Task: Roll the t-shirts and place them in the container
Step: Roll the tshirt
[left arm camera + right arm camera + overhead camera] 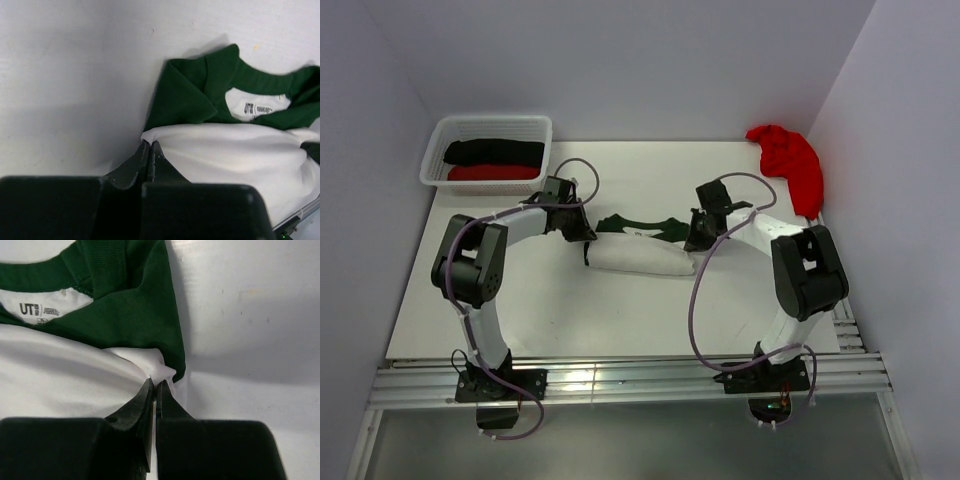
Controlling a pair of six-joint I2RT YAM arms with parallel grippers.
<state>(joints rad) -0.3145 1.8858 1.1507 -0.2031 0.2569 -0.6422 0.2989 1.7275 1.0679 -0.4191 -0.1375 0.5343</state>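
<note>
The cream t-shirt (640,256) with dark green collar and sleeves lies partly rolled mid-table, green collar end (642,226) toward the back. My left gripper (586,238) is shut on the roll's left end; in the left wrist view (150,144) cream cloth (235,155) is pinched at the tips. My right gripper (696,243) is shut on the right end; the right wrist view (156,382) shows a cream fold (162,367) between the tips, under the green sleeve (135,305). A plain red t-shirt (790,160) lies crumpled at the back right.
A white mesh basket (488,150) at the back left holds a black roll (495,152) and a red roll (492,173). Walls close in the table on the left, back and right. A metal rail (620,380) runs along the near edge.
</note>
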